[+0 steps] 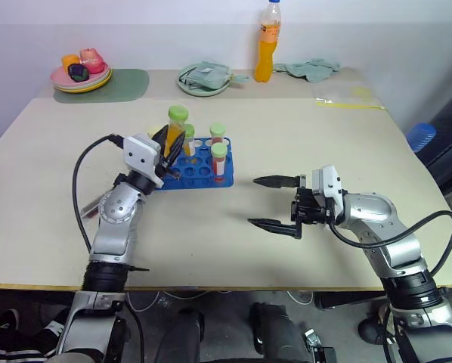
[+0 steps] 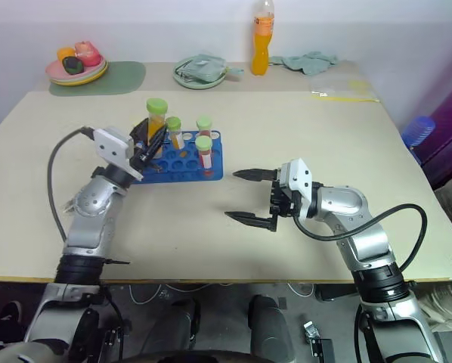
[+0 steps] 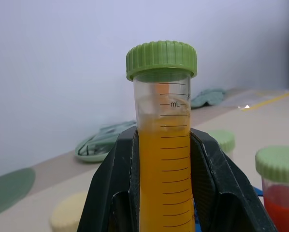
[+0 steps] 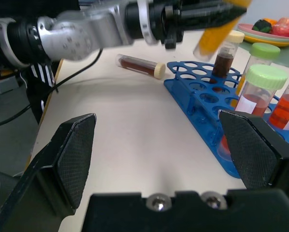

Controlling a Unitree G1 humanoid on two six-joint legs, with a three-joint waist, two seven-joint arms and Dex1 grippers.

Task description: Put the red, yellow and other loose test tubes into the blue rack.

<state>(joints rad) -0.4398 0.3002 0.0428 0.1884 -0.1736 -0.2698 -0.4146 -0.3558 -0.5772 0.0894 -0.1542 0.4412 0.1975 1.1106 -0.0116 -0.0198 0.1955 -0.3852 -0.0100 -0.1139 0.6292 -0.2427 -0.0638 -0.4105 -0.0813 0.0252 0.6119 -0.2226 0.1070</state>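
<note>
So the left hand [image 1: 165, 147] is clamped tight around a clear plastic test tube with yellow-orange liquid and a ribbed green screw cap [image 3: 162, 145]. In the left wrist view you can see both black fingers [image 3: 110, 193] pressed against the tube's sides, cap end sticking up past the fingertips. The tube is up off the worktop, held over the near-left end of the bright blue plastic rack with the grid of round holes [image 1: 199, 170], not in a hole.

The rack sits on the beige worktop [image 1: 211, 242], just beyond the left hand. There are already capped tubes standing in it: a couple with red liquid and green caps [image 1: 219, 160], plus a dark maroon tube with a cream cap [image 4: 225, 58] that shows in the right wrist view. Another dark maroon tube with a cream cap [image 4: 139, 65] is lying on its side on the worktop, near the rack's left end but not touching it.

The right hand [image 1: 275, 203] hangs over bare worktop, well clear of the rack, fingers spread wide apart and holding nothing, pointed across toward the left.

Way at the back there's a tall orange drink bottle [image 1: 267, 41], a green plate with some cloth on it [image 1: 204, 78] and a plate of toy fruit [image 1: 81, 72].
</note>
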